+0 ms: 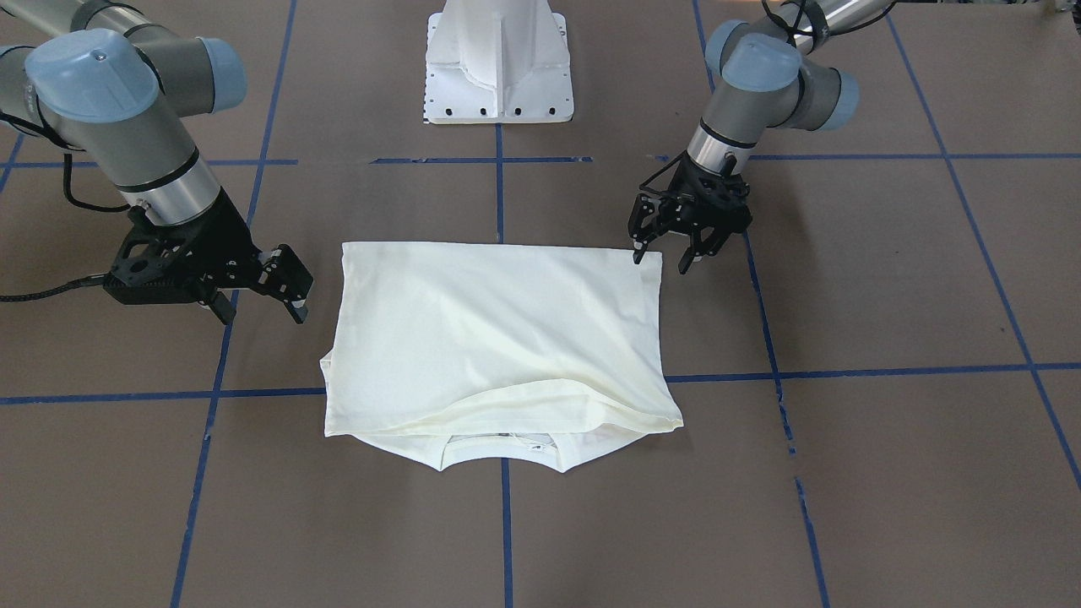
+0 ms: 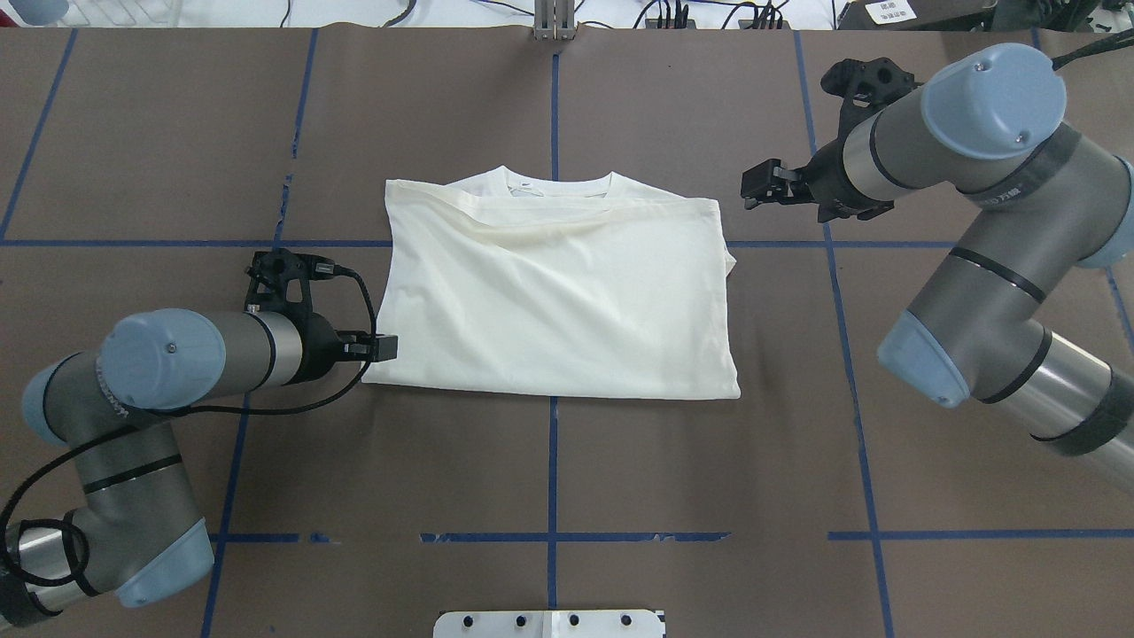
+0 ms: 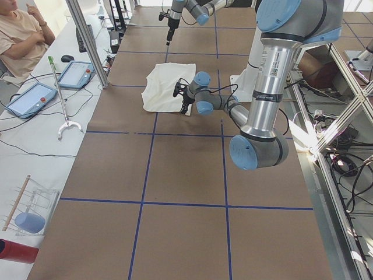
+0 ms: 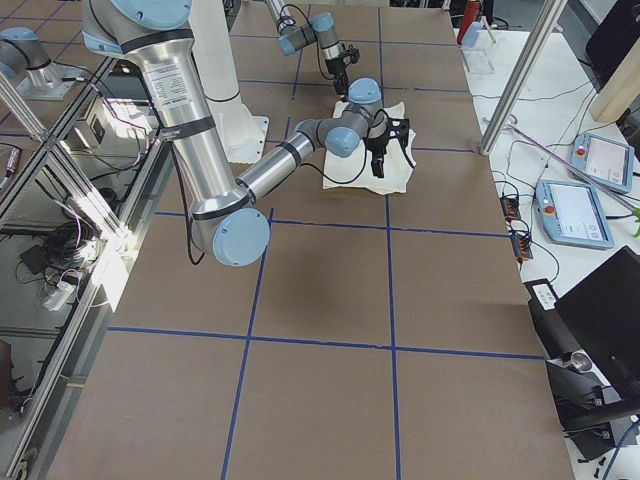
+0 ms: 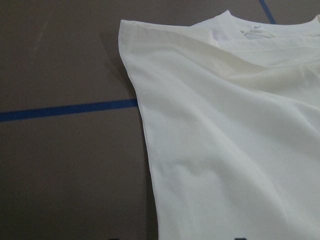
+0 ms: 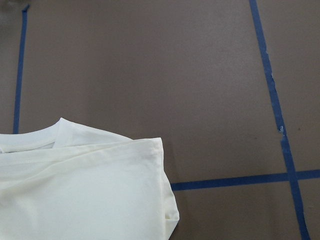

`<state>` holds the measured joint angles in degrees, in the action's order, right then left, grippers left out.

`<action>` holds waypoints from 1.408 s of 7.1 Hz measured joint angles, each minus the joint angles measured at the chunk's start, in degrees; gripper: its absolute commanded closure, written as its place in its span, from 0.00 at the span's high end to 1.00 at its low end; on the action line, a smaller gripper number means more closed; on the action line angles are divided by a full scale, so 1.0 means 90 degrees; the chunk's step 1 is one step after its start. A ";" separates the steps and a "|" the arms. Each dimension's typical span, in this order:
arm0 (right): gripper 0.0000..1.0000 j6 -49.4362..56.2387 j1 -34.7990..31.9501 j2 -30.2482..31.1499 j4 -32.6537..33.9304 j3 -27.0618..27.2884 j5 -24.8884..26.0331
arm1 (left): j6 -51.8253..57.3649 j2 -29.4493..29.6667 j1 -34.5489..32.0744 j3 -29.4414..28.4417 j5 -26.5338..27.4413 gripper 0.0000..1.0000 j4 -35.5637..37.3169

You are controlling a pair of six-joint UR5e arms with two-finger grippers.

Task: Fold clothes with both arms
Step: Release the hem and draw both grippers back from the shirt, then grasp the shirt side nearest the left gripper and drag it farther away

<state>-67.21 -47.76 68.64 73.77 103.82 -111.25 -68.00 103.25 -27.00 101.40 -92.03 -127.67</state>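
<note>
1. Jaws of the left gripper (image 1: 665, 255) are apart and hold nothing. One fingertip is at the T-shirt (image 1: 498, 338) corner on the robot's near left, touching or just beside; I cannot tell which.
2. Jaws of the right gripper (image 1: 263, 314) are apart too and empty. It is just beside the far right corner, with a strip of bare table (image 1: 844, 473) between.
3. The T-shirt lies folded at the middle of the table, plain cream side up. The collar (image 1: 502, 449) peeks out on the side away from the robot.
4. For the next fold, I think each gripper must pinch all layers at its corner, not only the top one. Both should lift together at equal height, or the cloth will skew.
5. The left arm (image 2: 177, 354) reaches in low, wrist pointing mostly down at the shirt edge. The right arm (image 2: 974, 221) is bent at the elbow, wrist turned inward toward the collar side.
</note>
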 measured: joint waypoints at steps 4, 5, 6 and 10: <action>1.00 -0.0003 -0.0009 0.0046 0.0020 0.0012 0.0021 | -0.0148 0.0067 0.0247 -0.0219 0.0133 0.32 -0.0024; 1.00 -0.0003 -0.0007 0.0057 0.0024 0.0006 0.0030 | -0.0157 0.0071 0.0286 -0.0206 0.0135 0.03 -0.0021; 1.00 -0.0003 -0.0003 0.0057 0.0025 -0.0002 0.0034 | -0.0167 0.0079 0.0357 -0.0167 0.0135 0.00 -0.0025; 1.00 0.0001 0.0004 0.0059 0.0026 -0.0030 0.0072 | 0.0097 0.0045 0.0377 0.0046 0.0135 0.00 0.0012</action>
<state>-67.21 -47.73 69.17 74.00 103.56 -110.60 -67.13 103.66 -23.60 101.81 -90.81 -127.56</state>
